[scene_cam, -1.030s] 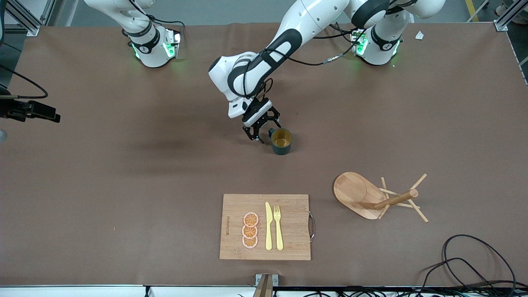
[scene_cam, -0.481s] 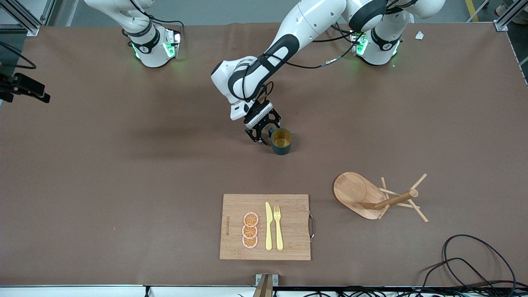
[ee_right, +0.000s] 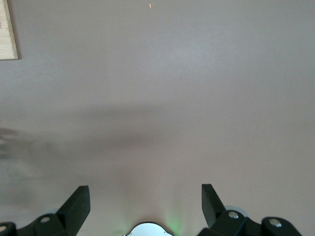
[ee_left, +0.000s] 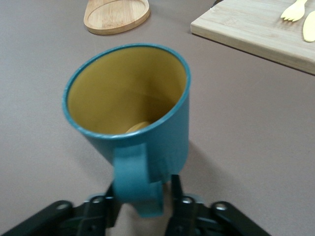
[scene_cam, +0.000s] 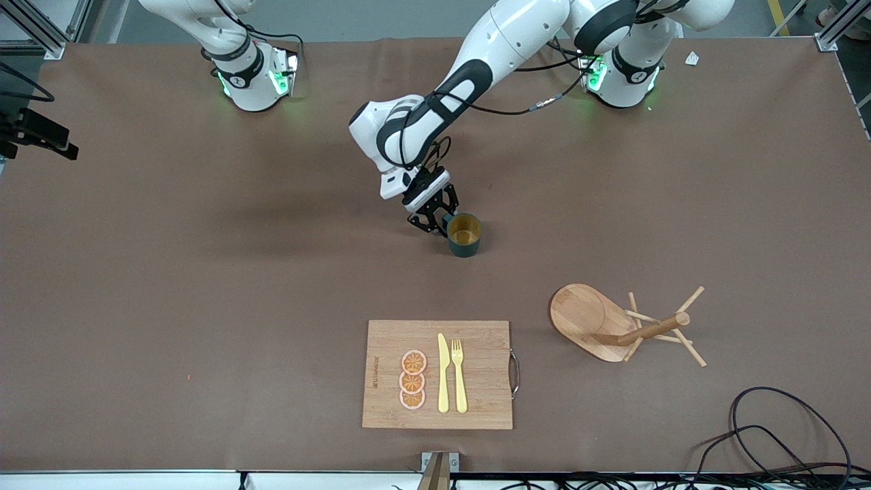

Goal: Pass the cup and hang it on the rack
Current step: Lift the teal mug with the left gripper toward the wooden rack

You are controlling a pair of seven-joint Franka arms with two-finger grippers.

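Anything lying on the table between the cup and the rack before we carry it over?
Nothing: the front view shows only bare brown table between the cup and the rack. The cutting board sits nearer the camera, off that line.

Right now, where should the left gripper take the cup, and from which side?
By its handle, from the right arm's end of the table. The cup stands upright with the handle facing that way, and the left gripper is already closing on it; the fingers sit either side.

The cup's handle (ee_left: 139,182) hides the end effector's pads, so contact is perhaps unclear.
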